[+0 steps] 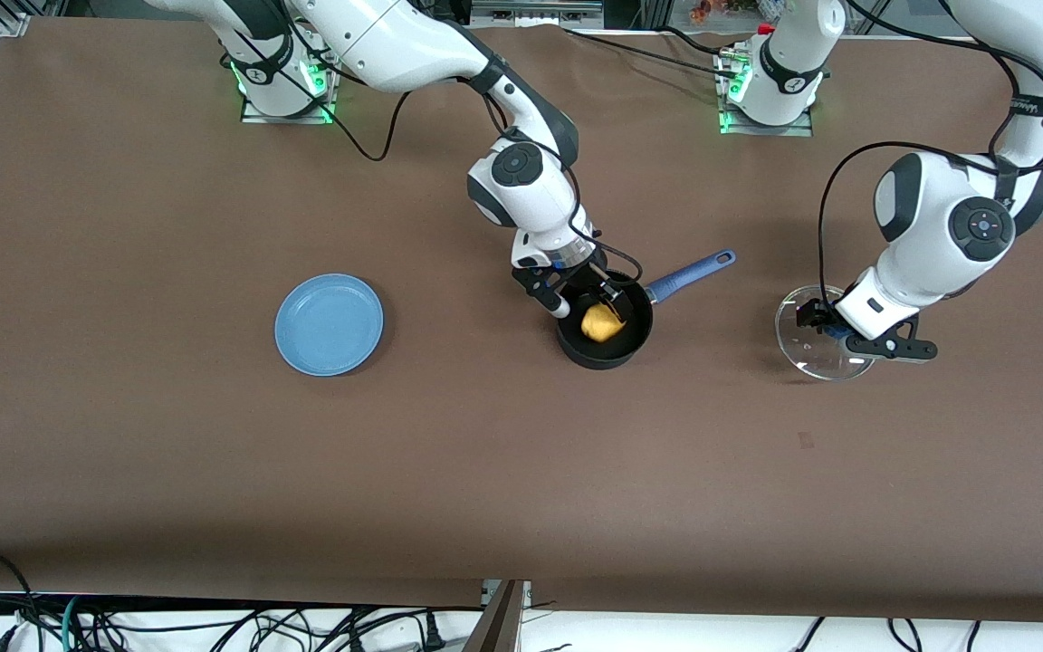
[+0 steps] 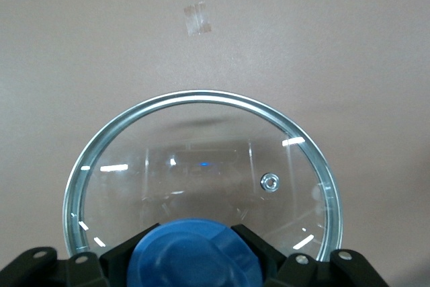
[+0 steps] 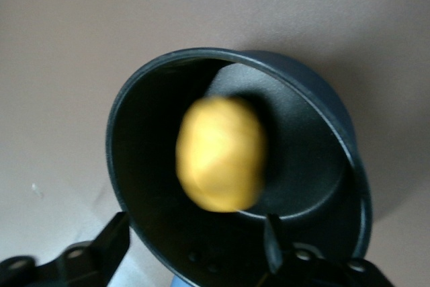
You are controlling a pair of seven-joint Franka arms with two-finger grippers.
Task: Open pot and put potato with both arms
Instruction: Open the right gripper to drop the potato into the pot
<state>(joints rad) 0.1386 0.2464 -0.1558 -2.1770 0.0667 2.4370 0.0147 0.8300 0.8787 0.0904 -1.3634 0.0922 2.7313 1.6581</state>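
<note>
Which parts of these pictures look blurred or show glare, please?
Right wrist view: the potato is soft-edged and blurred inside the sharper pot. Left wrist view: the glass lid carries bright streaks of reflected light, with its blue knob in focus. Front view: evenly lit, with soft shadows beside the plate.

The round glass lid with a metal rim [image 2: 201,166] is held above the brown tabletop [image 2: 349,38]. The left arm's black end effector [image 2: 191,260] is closed around the lid's blue knob [image 2: 191,253]. A small pale rectangular mark [image 2: 198,18] shows on the tabletop near the lid.
</note>
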